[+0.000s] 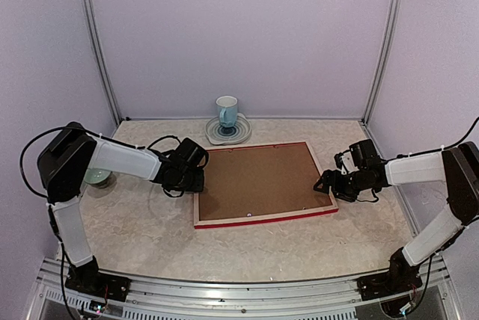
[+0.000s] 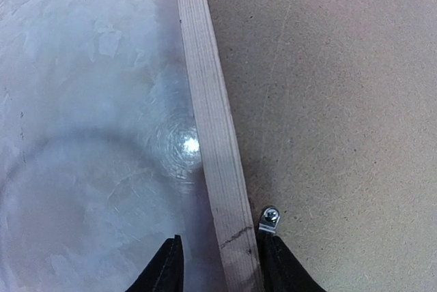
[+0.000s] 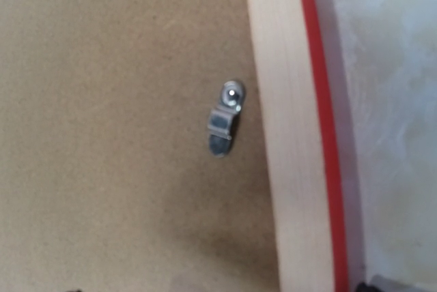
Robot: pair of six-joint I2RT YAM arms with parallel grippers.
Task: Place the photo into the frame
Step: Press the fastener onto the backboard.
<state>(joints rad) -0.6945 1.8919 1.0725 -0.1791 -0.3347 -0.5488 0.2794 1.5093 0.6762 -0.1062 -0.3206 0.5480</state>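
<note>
No sign of the photo in any view; cannot tell whether it is lying under the backing board (image 1: 258, 182) or elsewhere. Expect a thin, glossy, floppy print: light, slippery on the face, easy to crease. Best taken by an edge or corner, never pinched mid-sheet.

Find the frame (image 1: 262, 220) face down in the middle of the bench (image 1: 150, 245), pale wood reverse up, red showing along the near side. Brown board seated inside, held by small metal clips (image 2: 270, 218). Judge it stiff and fairly light; best held by a rail (image 2: 215, 135), narrow enough to fit between open jaws.

Note the left tool (image 2: 222, 265) straddling the left rail beside a clip: jaws part open, one finger (image 2: 167, 268) over the bench, the other over the board, rail not yet clamped. See the right tool (image 1: 323, 183) at the right rail, jaws wide, gripping nothing, another clip below its camera.

Beyond the frame, by the far edge: a mug (image 1: 227, 109) on a plate (image 1: 241, 136).
</note>
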